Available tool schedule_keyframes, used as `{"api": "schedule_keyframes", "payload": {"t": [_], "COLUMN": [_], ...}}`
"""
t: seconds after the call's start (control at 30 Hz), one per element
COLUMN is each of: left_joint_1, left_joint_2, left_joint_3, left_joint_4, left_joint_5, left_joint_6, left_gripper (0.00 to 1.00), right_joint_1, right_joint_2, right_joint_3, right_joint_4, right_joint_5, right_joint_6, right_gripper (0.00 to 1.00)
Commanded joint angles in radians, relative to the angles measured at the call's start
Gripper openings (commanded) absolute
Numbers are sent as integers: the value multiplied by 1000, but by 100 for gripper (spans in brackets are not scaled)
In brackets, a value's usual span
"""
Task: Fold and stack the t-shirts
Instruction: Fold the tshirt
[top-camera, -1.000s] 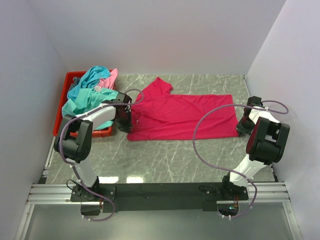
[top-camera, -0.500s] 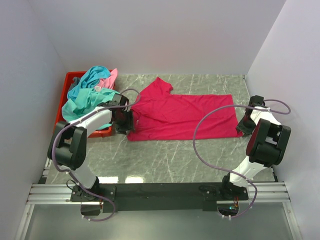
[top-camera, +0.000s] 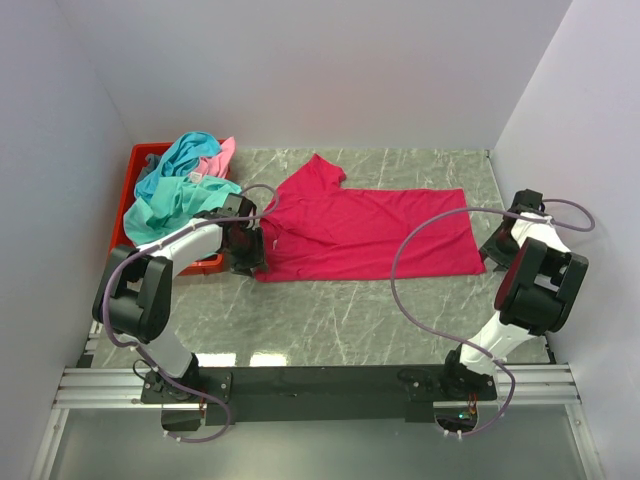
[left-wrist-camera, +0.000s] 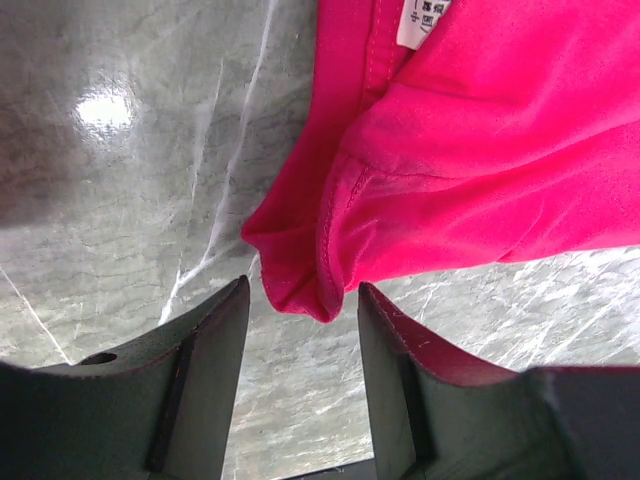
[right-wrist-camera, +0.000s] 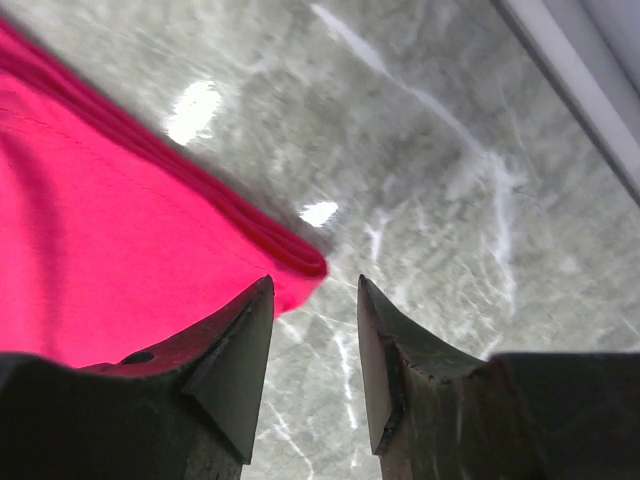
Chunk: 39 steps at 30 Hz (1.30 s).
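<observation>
A magenta-red t-shirt (top-camera: 365, 232) lies folded lengthwise on the marble table, one sleeve sticking out at its far left. My left gripper (top-camera: 250, 252) stands open at the shirt's near left corner. In the left wrist view that corner of the magenta-red t-shirt (left-wrist-camera: 450, 150) lies loose just beyond the left gripper (left-wrist-camera: 303, 300), free of both jaws. My right gripper (top-camera: 495, 250) is open at the shirt's near right corner. In the right wrist view the hem of the magenta-red t-shirt (right-wrist-camera: 110, 240) ends just ahead of the right gripper (right-wrist-camera: 312, 285), unheld. Teal and light pink t-shirts (top-camera: 185, 180) are heaped at the left.
A red plastic bin (top-camera: 140, 160) under the heap stands against the left wall. White walls close in the table on three sides. A purple cable (top-camera: 420, 240) from the right arm loops over the shirt's right part. The arm bases sit on the black rail (top-camera: 320, 380).
Both grippers have opened and let go of the magenta-red shirt's near corners. The left one drew slightly toward the near edge; the right one backed off to the right.
</observation>
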Motion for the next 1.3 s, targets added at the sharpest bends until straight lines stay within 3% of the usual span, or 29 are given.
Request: {"api": "schedule_keyframes", "payload": {"t": [0.0,0.13,0.73,0.83,0.97,1.07,1.27], "left_joint_1": [-1,1,1,1,1,1,1], "left_joint_2": [-3,-13,-25,-22,-20,-10,3], "left_joint_3": [9,8,-43,-49,-49,-46,-20], "left_joint_4": [28,38,88,96,107,117,93], "left_joint_5": [-17,-10,16,24,33,47,62], "left_joint_6": [-15,-34,-64,-69,-72,-69,-57], "left_gripper": [53,53,53,53,53,53,52], "right_joint_1": [-6,-6,-6,-6,-6,-6,-6], "right_joint_2": [8,14,113,127,118,117,112], "right_joint_3": [44,37,17,3,-15,-17,-8], "right_joint_4": [34,69,82,83,86,85,77], "right_joint_5": [-60,-94,-69,-54,-36,-28,-19], "right_joint_6": [-4,-5,-2,1,4,4,3], "right_gripper": [47,54,54,43,16,5,0]}}
